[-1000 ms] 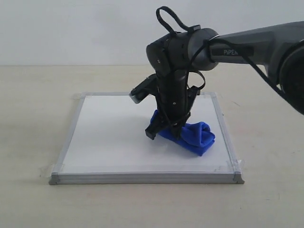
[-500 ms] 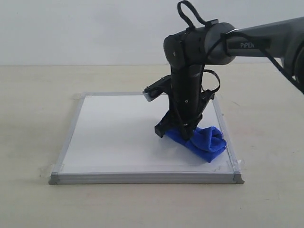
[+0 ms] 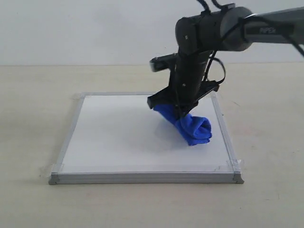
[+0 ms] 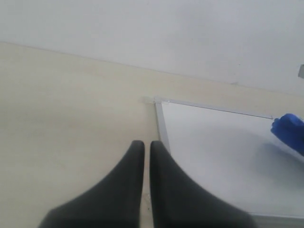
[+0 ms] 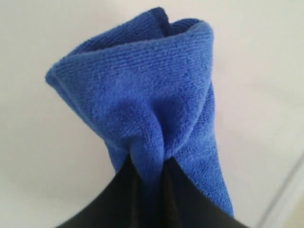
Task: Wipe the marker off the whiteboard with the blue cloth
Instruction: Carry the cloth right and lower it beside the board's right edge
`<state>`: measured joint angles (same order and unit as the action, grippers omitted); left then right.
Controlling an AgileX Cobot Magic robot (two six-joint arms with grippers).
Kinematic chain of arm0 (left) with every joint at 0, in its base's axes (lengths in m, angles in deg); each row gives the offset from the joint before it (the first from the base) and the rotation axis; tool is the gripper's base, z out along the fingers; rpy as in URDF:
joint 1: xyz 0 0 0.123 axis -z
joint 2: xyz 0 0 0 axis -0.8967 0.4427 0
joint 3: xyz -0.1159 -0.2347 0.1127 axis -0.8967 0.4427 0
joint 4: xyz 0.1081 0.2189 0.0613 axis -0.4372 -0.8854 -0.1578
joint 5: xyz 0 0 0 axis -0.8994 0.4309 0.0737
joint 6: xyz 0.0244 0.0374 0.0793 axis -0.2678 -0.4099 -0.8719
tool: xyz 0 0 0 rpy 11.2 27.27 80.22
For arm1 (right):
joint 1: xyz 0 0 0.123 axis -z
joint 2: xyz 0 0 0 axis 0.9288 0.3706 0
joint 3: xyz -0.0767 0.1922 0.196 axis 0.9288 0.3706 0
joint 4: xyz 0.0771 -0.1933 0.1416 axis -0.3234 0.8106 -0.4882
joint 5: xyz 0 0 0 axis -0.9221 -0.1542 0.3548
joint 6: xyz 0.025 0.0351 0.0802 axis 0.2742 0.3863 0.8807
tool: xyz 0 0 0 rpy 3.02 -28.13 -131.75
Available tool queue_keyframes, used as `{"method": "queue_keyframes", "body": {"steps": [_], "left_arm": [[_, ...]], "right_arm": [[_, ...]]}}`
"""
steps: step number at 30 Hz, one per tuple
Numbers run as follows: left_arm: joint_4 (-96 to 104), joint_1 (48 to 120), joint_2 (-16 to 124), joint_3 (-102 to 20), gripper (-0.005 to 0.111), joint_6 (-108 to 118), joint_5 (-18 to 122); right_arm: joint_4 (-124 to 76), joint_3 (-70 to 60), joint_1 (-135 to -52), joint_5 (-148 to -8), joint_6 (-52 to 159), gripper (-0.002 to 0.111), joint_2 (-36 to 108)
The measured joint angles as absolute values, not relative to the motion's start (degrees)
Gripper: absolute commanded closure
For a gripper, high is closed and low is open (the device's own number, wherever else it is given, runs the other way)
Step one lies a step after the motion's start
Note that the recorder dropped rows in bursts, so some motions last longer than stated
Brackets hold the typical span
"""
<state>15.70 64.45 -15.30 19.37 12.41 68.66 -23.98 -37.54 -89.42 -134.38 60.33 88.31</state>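
Observation:
The whiteboard lies flat on the table, and no red marker line shows on its white face. Over the board's right half, my right gripper is shut on the blue cloth, which hangs bunched from the jaws above its shadow on the board. In the right wrist view the cloth is pinched between the dark fingers of that gripper, over the white board. My left gripper is shut and empty, beside the whiteboard's side frame; the cloth shows at that view's edge.
The board rests on a beige table with a white wall behind. Clear tape holds the board's corners. The right arm's dark forearm reaches in from the upper right.
My right gripper has carried the cloth rightward over the board, then risen and drawn back, lifting the cloth off the surface.

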Motion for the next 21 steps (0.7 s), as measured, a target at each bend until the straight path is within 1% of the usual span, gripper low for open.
{"method": "queue_keyframes", "body": {"steps": [9,14,21], "left_arm": [[15.7,64.45,-15.3,19.37,0.102,12.41,68.66],[15.7,64.45,-15.3,19.37,0.102,12.41,68.66],[15.7,64.45,-15.3,19.37,0.102,12.41,68.66]], "right_arm": [[-15.71,-37.31,-80.54,-143.9,70.43,0.108,84.71],[-14.94,-37.18,-76.13,-147.48,75.45,0.108,84.14],[-14.81,-37.18,-75.34,-146.22,77.28,0.108,84.1]]}}
